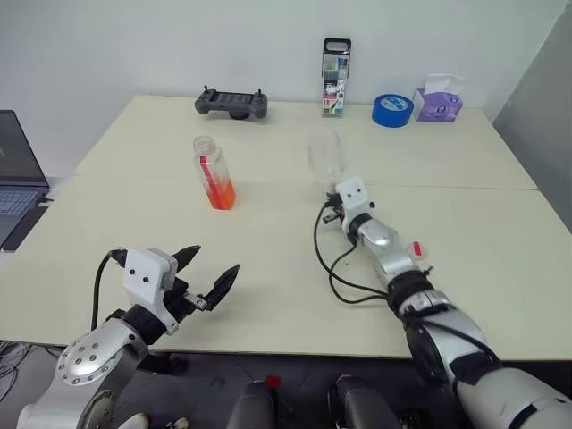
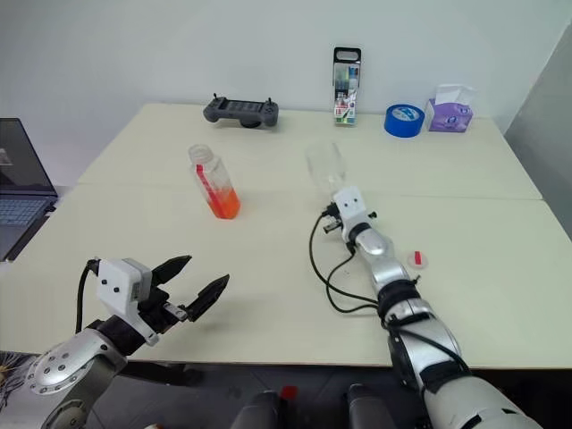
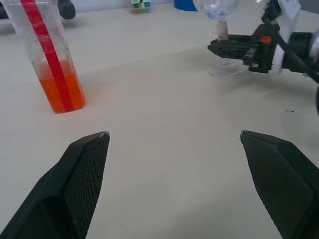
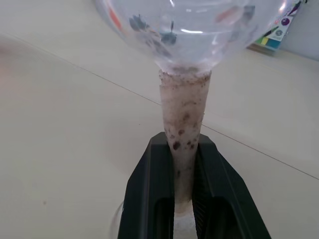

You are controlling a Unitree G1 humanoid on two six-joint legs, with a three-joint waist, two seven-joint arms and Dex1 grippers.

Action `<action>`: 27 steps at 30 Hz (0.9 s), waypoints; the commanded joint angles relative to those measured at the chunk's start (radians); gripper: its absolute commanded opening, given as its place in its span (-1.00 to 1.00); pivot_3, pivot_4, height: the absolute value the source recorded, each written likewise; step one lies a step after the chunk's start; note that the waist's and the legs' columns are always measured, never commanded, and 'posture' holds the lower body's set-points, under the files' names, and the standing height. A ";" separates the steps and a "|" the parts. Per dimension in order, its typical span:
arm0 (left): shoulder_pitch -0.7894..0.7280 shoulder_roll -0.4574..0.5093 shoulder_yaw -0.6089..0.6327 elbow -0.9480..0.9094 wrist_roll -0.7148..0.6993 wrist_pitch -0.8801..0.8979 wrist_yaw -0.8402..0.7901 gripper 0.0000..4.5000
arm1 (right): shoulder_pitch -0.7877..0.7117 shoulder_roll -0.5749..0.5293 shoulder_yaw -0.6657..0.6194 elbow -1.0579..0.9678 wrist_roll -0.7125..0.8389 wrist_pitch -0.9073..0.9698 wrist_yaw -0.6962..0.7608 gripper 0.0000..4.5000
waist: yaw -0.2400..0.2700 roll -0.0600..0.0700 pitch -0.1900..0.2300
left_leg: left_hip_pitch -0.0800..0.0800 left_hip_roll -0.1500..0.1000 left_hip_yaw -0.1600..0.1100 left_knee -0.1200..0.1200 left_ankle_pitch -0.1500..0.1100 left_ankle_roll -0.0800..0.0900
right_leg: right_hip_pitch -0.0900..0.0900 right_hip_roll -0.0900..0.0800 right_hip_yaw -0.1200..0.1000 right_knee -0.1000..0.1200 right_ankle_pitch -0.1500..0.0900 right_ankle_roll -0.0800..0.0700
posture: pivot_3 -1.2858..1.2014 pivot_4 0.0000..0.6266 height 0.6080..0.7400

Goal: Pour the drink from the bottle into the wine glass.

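**A:** Left wrist view first: what is sitting nearest?

**B:** The left gripper is spreading its two fingers as wide as they go, with nothing between them, and it is hovering low over the near part of the table.

**A:** And the bottle?

**B:** The bottle is standing ahead of that gripper and a little towards the robot's right, well apart from it, with bare table between. Of the two arms, the left one is lying nearer to it; the other arm is busy.

**A:** Which way is the bottle pointing?

**B:** It is standing upright, long axis vertical, mouth up. I am seeing no cap on the neck. The drink is filling only the bottom part, and the red strip is running down its side.

**A:** So the coming reach?

**B:** My guess is that the left gripper is needing to travel forward and close on the bottle's sides from the near side, keeping it upright until it is over the glass.

**A:** Farther out?

**B:** The right gripper is pinching the stem of the glass, fingers nearly shut on it. The glass is being held upright by that gripper, to the right of the bottle and at about the same depth, with its bowl looking empty.
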 commanded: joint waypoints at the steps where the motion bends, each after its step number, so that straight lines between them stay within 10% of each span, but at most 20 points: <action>1: -0.033 0.015 0.003 -0.003 -0.014 -0.010 -0.006 1.00 | 0.123 -0.020 -0.005 -0.180 0.029 0.219 0.024 -0.93 | -0.001 0.000 -0.002 | 0.000 0.000 0.000 0.000 0.000 0.000 | 0.000 0.000 0.001 0.001 -0.002 0.002 | 0.03 -0.52 1.00; 19: -0.028 0.047 0.027 -0.003 -0.031 0.002 -0.025 1.00 | 0.444 -0.149 0.110 -0.579 0.021 0.687 0.077 -0.93 | -0.003 -0.002 -0.029 | 0.012 -0.006 -0.002 -0.006 -0.001 0.001 | 0.012 -0.007 -0.001 -0.001 -0.013 0.005 | 0.03 -0.52 1.00; 27: -0.051 0.040 0.018 -0.009 -0.041 0.015 -0.001 1.00 | 0.326 -0.043 0.079 -0.483 0.072 0.374 0.056 -0.93 | -0.012 -0.009 -0.029 | 0.036 -0.007 -0.006 -0.019 -0.005 0.000 | 0.031 -0.012 0.001 -0.016 -0.019 -0.002 | 0.03 -0.52 1.00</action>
